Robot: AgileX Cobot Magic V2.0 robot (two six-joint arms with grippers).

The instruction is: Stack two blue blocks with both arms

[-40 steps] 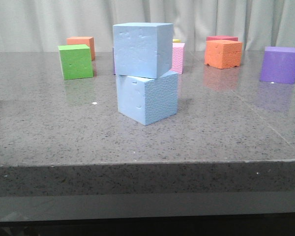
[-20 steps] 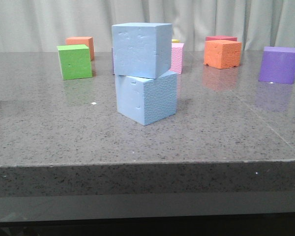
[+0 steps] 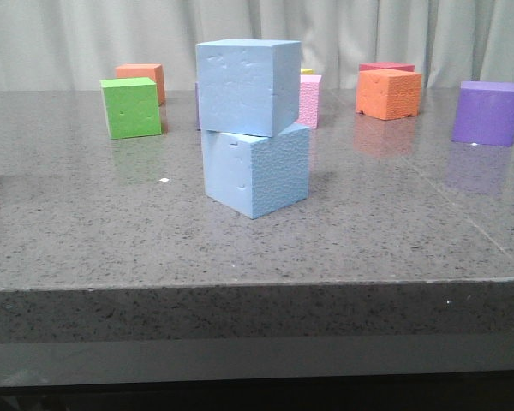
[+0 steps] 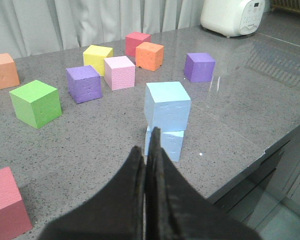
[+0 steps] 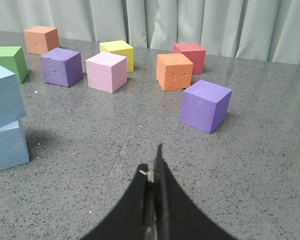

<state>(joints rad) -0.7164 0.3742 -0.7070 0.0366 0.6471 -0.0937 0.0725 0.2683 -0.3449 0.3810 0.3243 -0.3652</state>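
Two light blue blocks stand stacked near the middle of the grey table. The upper blue block (image 3: 247, 86) rests on the lower blue block (image 3: 257, 171), turned a little against it. In the left wrist view the upper block (image 4: 167, 105) sits over the lower one (image 4: 171, 144), just beyond my left gripper (image 4: 149, 142), which is shut and empty, apart from the stack. The right wrist view has the stack at its edge, upper block (image 5: 5, 95) over lower (image 5: 7, 147). My right gripper (image 5: 155, 162) is shut, holds nothing, and is well away from it. Neither gripper shows in the front view.
Behind and around the stack stand a green cube (image 3: 132, 107), two orange cubes (image 3: 389, 93) (image 3: 142, 80), a pink cube (image 3: 309, 100), purple cubes (image 3: 487, 112) (image 4: 83, 83), a yellow cube (image 4: 98, 57) and red cubes (image 4: 137, 43) (image 4: 7, 205). A white appliance (image 4: 232, 15) stands further off. The table's front edge (image 3: 257, 287) is close.
Only the front view has earlier frames; the stack and the other cubes stay where they were, apart from a slight shake of the picture.
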